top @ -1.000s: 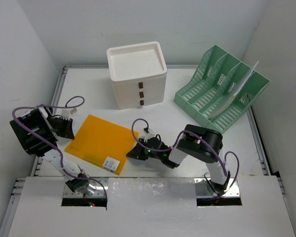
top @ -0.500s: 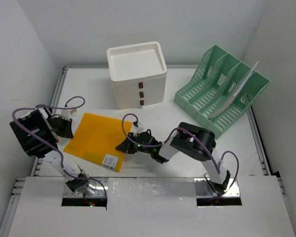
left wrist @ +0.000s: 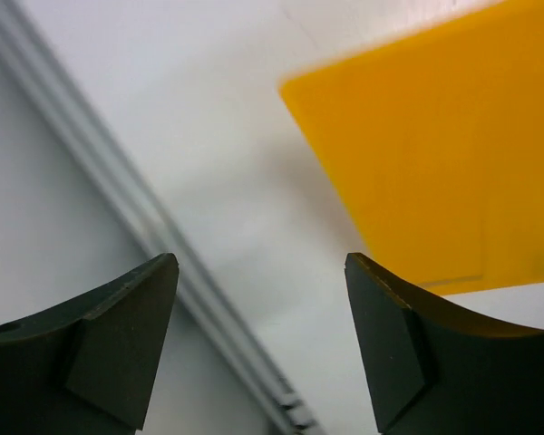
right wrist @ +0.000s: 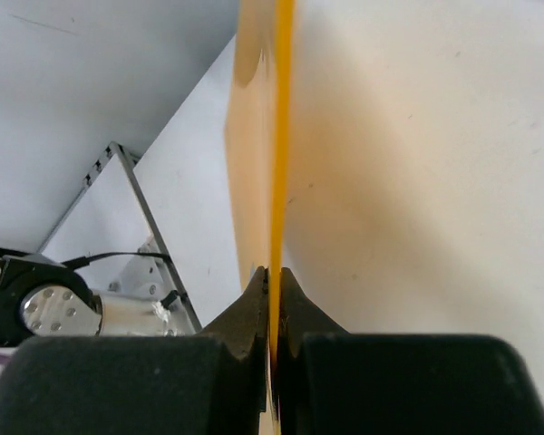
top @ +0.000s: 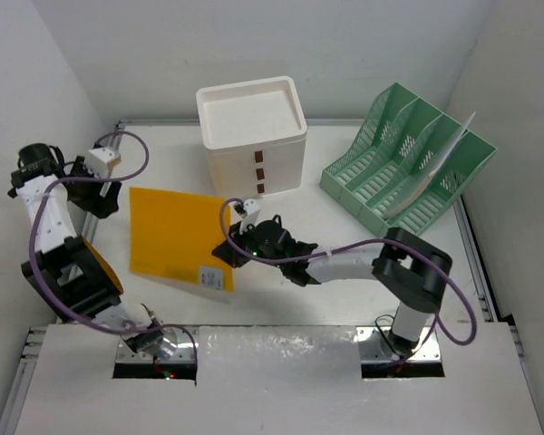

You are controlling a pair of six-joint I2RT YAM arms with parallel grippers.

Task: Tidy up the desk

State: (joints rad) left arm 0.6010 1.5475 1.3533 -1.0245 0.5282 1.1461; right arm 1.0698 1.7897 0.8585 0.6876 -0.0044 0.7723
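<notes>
A flat orange folder (top: 174, 237) with a white label near its front right corner is held up over the left half of the white desk (top: 344, 227). My right gripper (top: 225, 254) is shut on the folder's right edge. In the right wrist view the folder (right wrist: 278, 136) runs edge-on out of the right gripper (right wrist: 272, 274). My left gripper (top: 107, 201) hangs open just left of the folder's far left corner, apart from it. Between the open fingers of the left gripper (left wrist: 261, 272) only bare desk and the side rail (left wrist: 118, 181) show, with the folder (left wrist: 435, 154) off to the right.
A white three-drawer box (top: 254, 136) stands at the back centre. A green mesh file rack (top: 381, 172) sits at the back right with a white sheet (top: 440, 163) in one slot. Metal rails (top: 104, 168) edge the desk.
My left gripper opened and swung up toward the far left, away from the folder's corner. My right gripper reached left, shut on the folder's right edge, and the folder turned squarer to the desk.
</notes>
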